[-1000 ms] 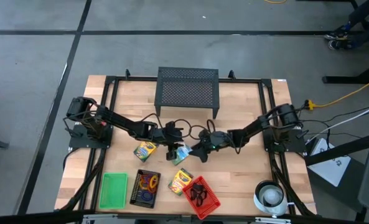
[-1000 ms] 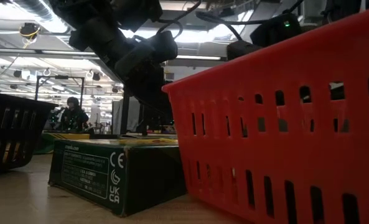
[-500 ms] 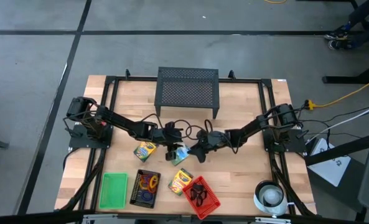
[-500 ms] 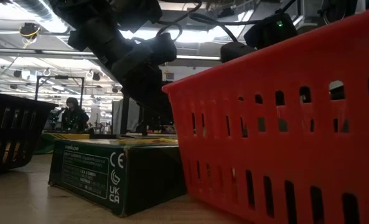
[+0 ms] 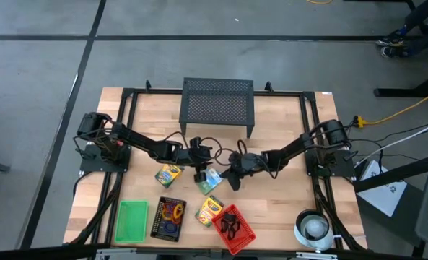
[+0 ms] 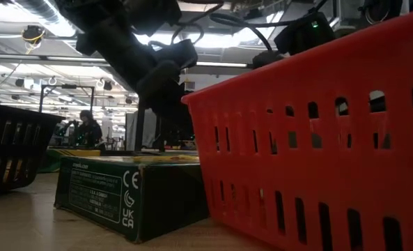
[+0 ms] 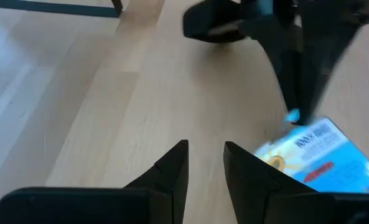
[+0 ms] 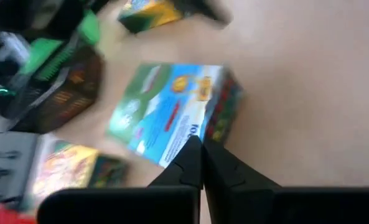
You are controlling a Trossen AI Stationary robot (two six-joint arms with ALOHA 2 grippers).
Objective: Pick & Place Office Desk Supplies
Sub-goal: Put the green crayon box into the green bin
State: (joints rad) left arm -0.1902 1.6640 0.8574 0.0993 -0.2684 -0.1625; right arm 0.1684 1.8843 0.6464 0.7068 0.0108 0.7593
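High view looks straight down on a pale wooden table edged by a black frame, standing on a grey floor crossed by dark lines. At the far side sits a black mesh stand. Along the near edge lie a green tray, a black basket holding orange and purple rings, a red basket with black clips in it, and a white roll toward the right corner. One yellow-and-green box lies left of centre and another yellow-and-green box lies just beside the red basket. From table height, a lit workshop with ceiling lights shows beyond, and a person sits far off.

Mid-table lies a blue-faced box, flat on the wood. The right gripper has its fingers pressed together, tips at the box's edge and clasping nothing. The left gripper hangs beside the same box with a narrow gap between its fingers, nothing in it
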